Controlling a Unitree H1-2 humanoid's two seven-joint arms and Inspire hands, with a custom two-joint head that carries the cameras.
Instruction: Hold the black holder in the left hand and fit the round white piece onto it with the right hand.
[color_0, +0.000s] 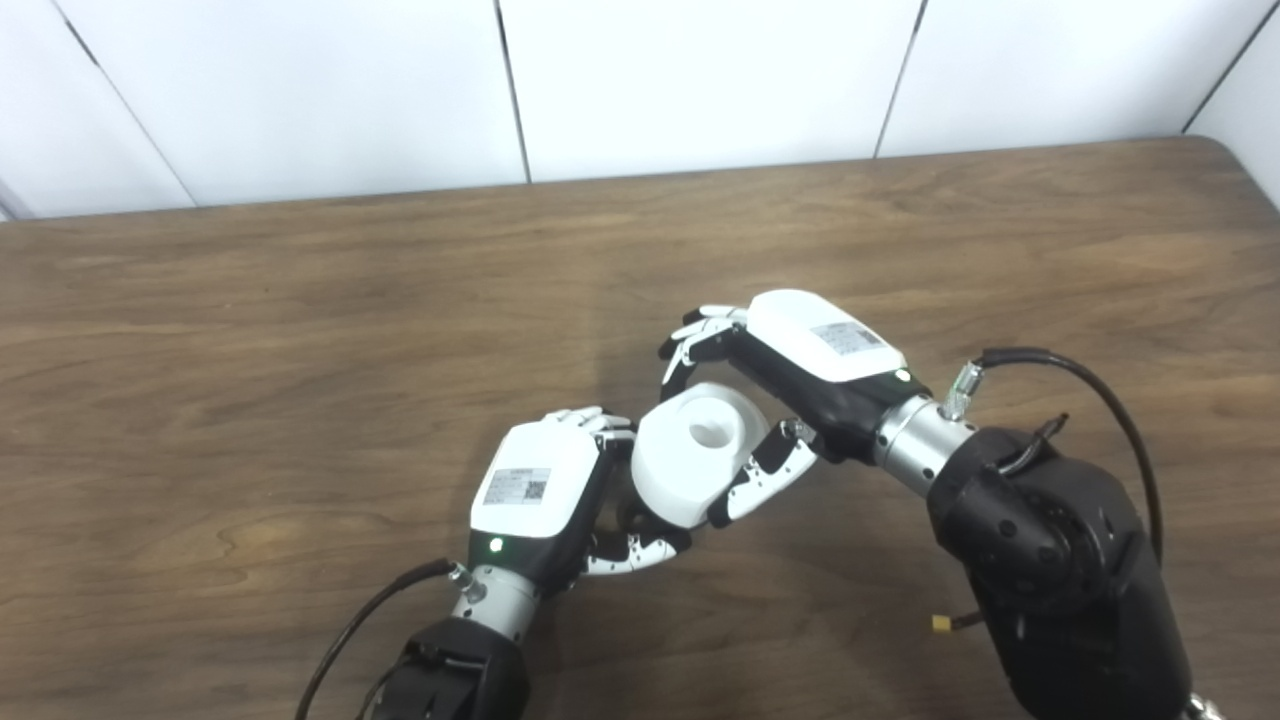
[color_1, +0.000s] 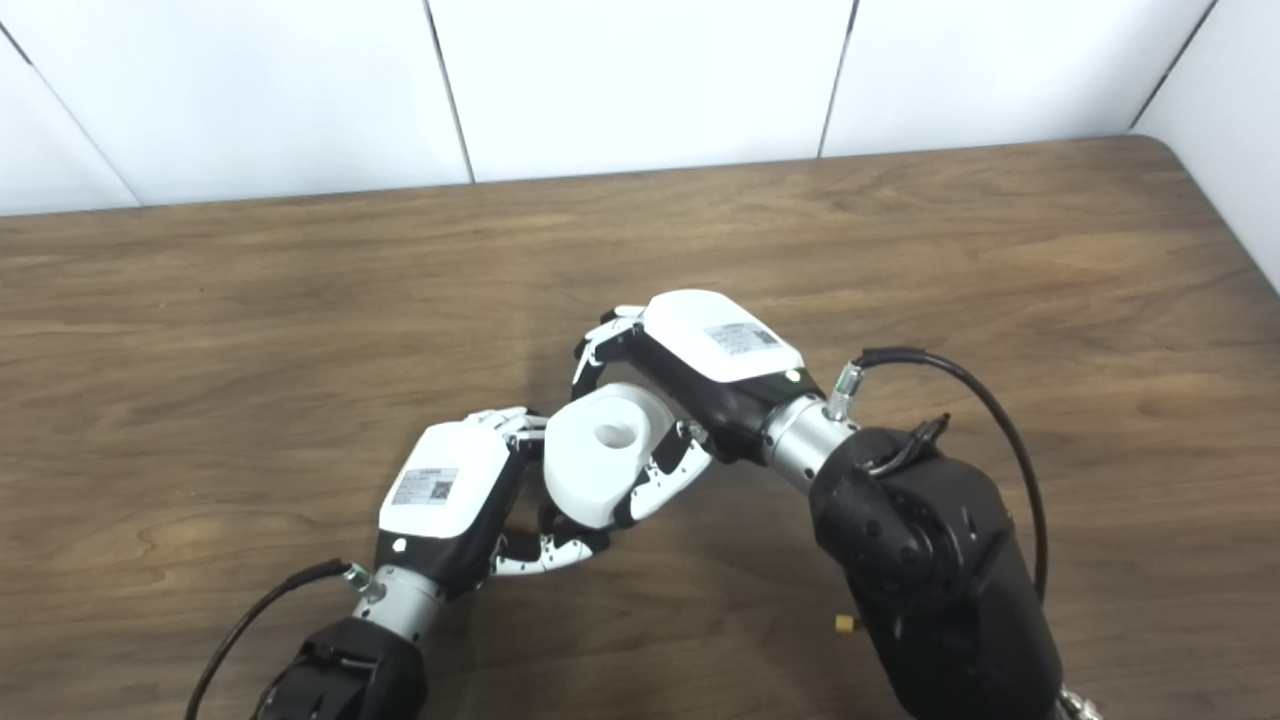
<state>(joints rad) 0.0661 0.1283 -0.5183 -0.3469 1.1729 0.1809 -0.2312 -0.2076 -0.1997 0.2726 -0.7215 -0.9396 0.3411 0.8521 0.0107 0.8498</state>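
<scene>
- Round white piece (color_0: 695, 455), a thick disc with a hole in its upper face, sits tilted between the two hands above the near middle of the table.
- Brown wooden table (color_0: 300, 330) fills most of both views; white wall panels (color_0: 700, 80) with dark seams stand behind its far edge.
- Right hand (color_0: 790, 375) grips the white piece, with fingers (color_0: 700, 335) curled over its far side and thumb (color_0: 760, 478) pressed against its near right side.
- Left hand (color_0: 545, 490) is closed beneath and to the left of the piece, its fingers wrapped around something dark.
- Black holder is almost wholly hidden by the white piece and the left hand; only a dark patch shows below the piece, and whether the two parts are seated together cannot be told.
- Both forearms are cut off by the near edge of the picture.
- Table's rounded far right corner (color_0: 1215, 150) is visible, and bare wood lies open on the left, far and right sides of the hands.
</scene>
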